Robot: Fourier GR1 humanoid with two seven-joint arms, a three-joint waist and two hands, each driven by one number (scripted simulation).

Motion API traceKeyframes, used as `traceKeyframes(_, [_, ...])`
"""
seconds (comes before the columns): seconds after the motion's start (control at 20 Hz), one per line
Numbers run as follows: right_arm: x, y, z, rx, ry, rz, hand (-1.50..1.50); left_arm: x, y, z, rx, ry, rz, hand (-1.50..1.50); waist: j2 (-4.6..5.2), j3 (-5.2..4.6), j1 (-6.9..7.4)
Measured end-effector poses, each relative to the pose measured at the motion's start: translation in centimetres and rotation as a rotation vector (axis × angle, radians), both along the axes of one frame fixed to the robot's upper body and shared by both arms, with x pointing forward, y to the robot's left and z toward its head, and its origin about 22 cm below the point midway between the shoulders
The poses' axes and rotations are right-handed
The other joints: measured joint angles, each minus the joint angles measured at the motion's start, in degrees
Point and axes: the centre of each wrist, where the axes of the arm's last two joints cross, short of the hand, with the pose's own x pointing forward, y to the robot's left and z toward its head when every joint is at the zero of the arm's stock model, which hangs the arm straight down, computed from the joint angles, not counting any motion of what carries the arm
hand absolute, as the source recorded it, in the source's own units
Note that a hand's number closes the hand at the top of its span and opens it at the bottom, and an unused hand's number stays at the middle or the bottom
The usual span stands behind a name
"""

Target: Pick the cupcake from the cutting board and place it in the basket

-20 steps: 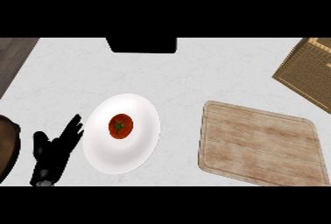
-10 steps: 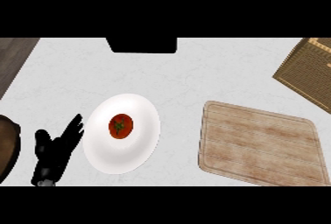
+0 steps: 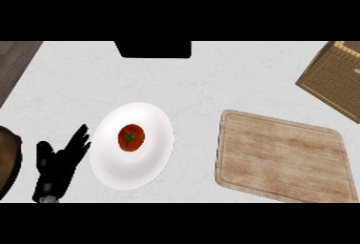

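Note:
The wooden cutting board (image 3: 281, 153) lies at the right of the counter, and I see no cupcake on it. A woven basket (image 3: 336, 78) stands at the far right edge, partly cut off by the view. My left hand (image 3: 60, 164) rests open at the lower left, fingers up, just left of a white plate (image 3: 134, 162). My right hand shows nowhere.
On the white plate sits a red tomato (image 3: 131, 137). A black object (image 3: 153, 49) stands at the back edge of the counter. A dark round thing (image 3: 5, 162) shows at the left edge beside my left hand.

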Motion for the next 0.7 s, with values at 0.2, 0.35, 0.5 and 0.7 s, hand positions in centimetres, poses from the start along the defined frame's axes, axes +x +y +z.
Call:
traceKeyframes(0.2, [-0.7,-1.2,-0.6,-0.049,0.041,0.009,-1.50,-0.1,0.1,0.2,0.002,0.003,0.002,0.00,-0.11,-0.02,-0.14])
traceKeyframes(0.35, [-0.9,-1.7,0.4,-0.064,0.030,0.008,-1.50,-0.2,0.0,-0.1,0.000,-0.004,-0.004,0.00,-0.18,-0.05,-0.22])
traceKeyframes(0.5, [-1.2,-2.1,1.0,-0.073,-0.026,-0.001,-1.50,-0.3,0.3,0.1,0.000,0.009,0.009,0.00,-0.33,-0.08,-0.56])
traceKeyframes(0.7, [-1.4,-2.3,2.4,-0.058,-0.111,-0.035,-1.50,-0.5,0.9,0.0,-0.002,0.008,0.014,0.00,-0.57,-0.13,-1.07])
